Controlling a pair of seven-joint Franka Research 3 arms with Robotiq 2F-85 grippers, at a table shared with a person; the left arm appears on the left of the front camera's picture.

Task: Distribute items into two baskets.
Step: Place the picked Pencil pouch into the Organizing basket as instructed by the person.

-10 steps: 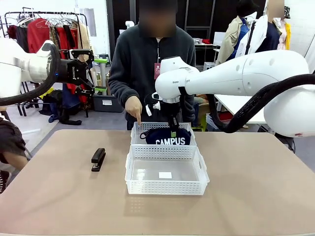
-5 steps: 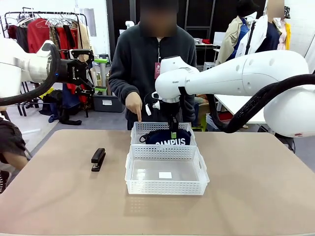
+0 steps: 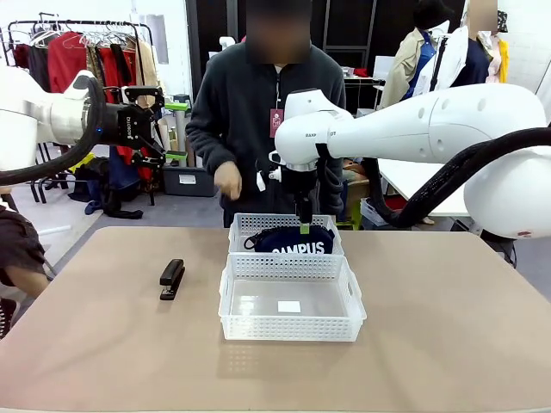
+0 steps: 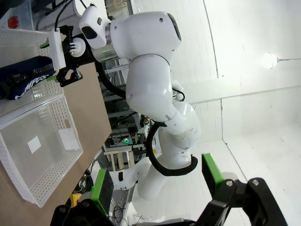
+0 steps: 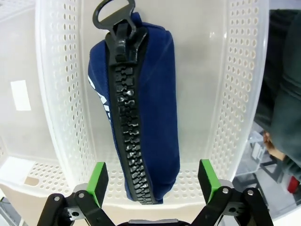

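Note:
The navy pouch (image 3: 291, 241) with white "CAMPUS" lettering lies in the far basket (image 3: 245, 225). In the right wrist view the pouch (image 5: 141, 117) rests zip-side up on that basket's floor (image 5: 202, 70). My right gripper (image 3: 303, 222) hangs just above it, open (image 5: 153, 181), with nothing between the green pads. The near basket (image 3: 290, 325) holds nothing but a white sticker (image 3: 289, 306) on its bottom. A black stapler (image 3: 172, 278) lies on the table left of the baskets. My left gripper (image 3: 151, 116) is held high at the far left, open (image 4: 157, 181).
A person stands at the far edge behind the baskets, one hand (image 3: 228, 181) raised at waist height. The two baskets touch, end to end, at mid-table. Bare tan tabletop (image 3: 448, 327) stretches to the right and front. Clothes racks stand behind.
My right gripper has opened, let go of the pouch and risen slightly; the pouch sank into the far basket. The person's pointing hand has drawn back from the basket.

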